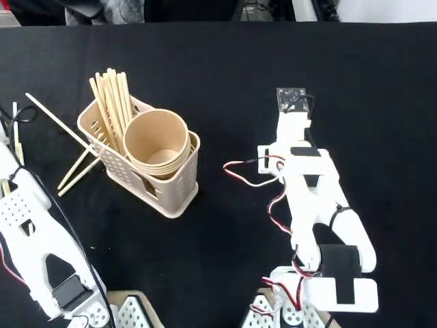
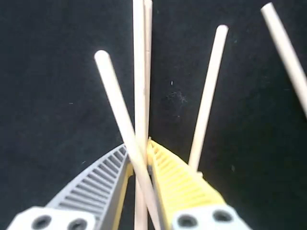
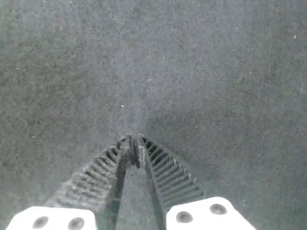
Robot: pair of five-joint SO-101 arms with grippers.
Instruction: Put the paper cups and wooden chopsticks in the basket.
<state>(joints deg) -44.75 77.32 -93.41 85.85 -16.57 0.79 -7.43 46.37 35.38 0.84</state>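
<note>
A beige slotted basket [image 1: 179, 191] stands left of centre, holding stacked paper cups [image 1: 156, 140] and a bundle of wooden chopsticks [image 1: 113, 99]. Loose chopsticks [image 1: 58, 121] lie on the black table to its left, some leaning against its wall [image 1: 76, 172]. My left gripper [image 2: 144, 143] is shut on a pair of chopsticks [image 2: 139, 72], with another stick [image 2: 117, 115] crossing its fingertips. Two more chopsticks [image 2: 207, 96] lie on the cloth beyond it. The left arm [image 1: 27, 232] is at the table's left edge. My right gripper [image 3: 130, 141] is shut on nothing, over bare cloth.
The right arm [image 1: 307, 184] stands folded right of the basket, with red and white wires [image 1: 249, 171] looping at its side. Black cloth covers the whole table. The arm bases [image 1: 287, 311] stand at the front edge.
</note>
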